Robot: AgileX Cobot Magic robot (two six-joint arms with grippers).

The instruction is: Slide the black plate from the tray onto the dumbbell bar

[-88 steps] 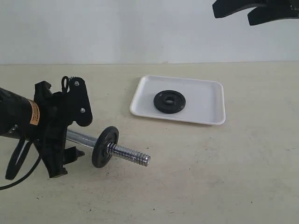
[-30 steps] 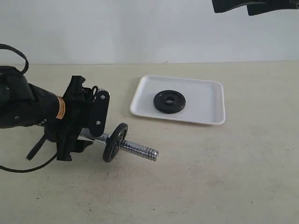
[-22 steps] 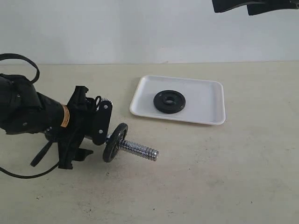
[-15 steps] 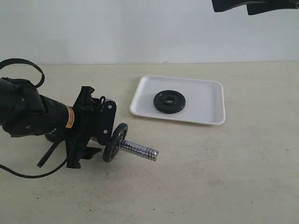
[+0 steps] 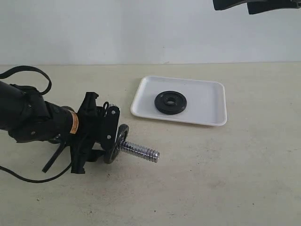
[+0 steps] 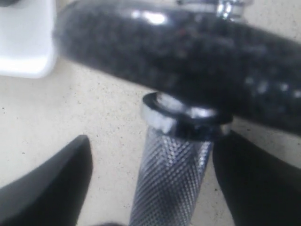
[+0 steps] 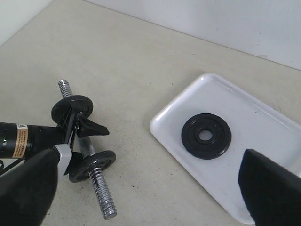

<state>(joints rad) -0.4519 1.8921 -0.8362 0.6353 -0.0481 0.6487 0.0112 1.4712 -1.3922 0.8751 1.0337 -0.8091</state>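
Beige tabletop before a plain white wall, exterior view. The tray [image 5: 207,101] sits right of centre with the black plate [image 5: 170,102] lying flat inside it, toward its left half. The dumbbell bar [image 5: 141,151] lies close to the tray, its free threaded end aimed right. One mounted disc [image 5: 121,142] stands just beside the left gripper [image 5: 104,136]. The right gripper [image 5: 248,5] hangs high at the frame edge, far above the plate.

Left wrist view. The left gripper's fingers [image 6: 47,188] flank the knurled middle of the bar, spread, with table showing between one finger and the metal. Nothing is clamped. Judged step: securing the bar. Centre the knurling between the pads before you close, and stay clear of the mounted disc so the squeeze lands on metal alone. Keep the threaded end free and roughly level for loading.

Right wrist view. The right gripper's fingers [image 7: 273,188] stand wide apart and hold nothing. The plate rests flat in the tray, hub ring up. A second mounted disc [image 7: 72,109] sits on the bar's far end. Descend squarely over the plate. Its low rim will likely give little purchase.
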